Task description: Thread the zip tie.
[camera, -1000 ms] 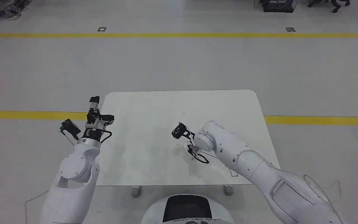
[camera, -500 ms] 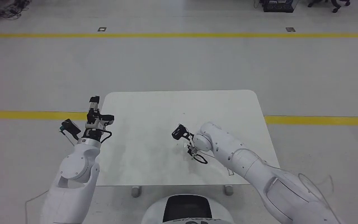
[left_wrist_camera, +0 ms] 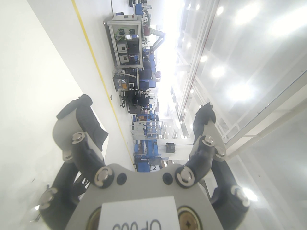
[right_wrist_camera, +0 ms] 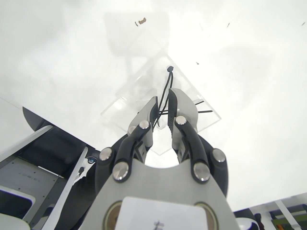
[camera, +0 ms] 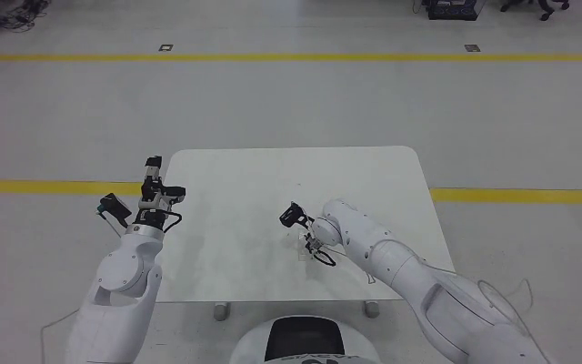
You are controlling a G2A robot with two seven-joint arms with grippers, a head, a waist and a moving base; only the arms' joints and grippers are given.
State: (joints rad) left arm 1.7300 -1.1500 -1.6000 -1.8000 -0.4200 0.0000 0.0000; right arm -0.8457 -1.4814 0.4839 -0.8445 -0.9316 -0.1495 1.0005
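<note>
Presently, your right claw (right_wrist_camera: 163, 98) is still closing around the thin black plastic zip tie (right_wrist_camera: 167, 78). The tie's strands run between the pads, and its small square head pokes out beyond the fingertips. The tie hangs over a clear square acrylic plate (right_wrist_camera: 134, 89) lying on the white rectangular surface (camera: 273, 182); contact between tie and plate cannot be confirmed. Your left claw (left_wrist_camera: 144, 104) stands released, jaws spread wide with nothing between them. It is raised beside the surface's left edge, well apart from the tie.
</note>
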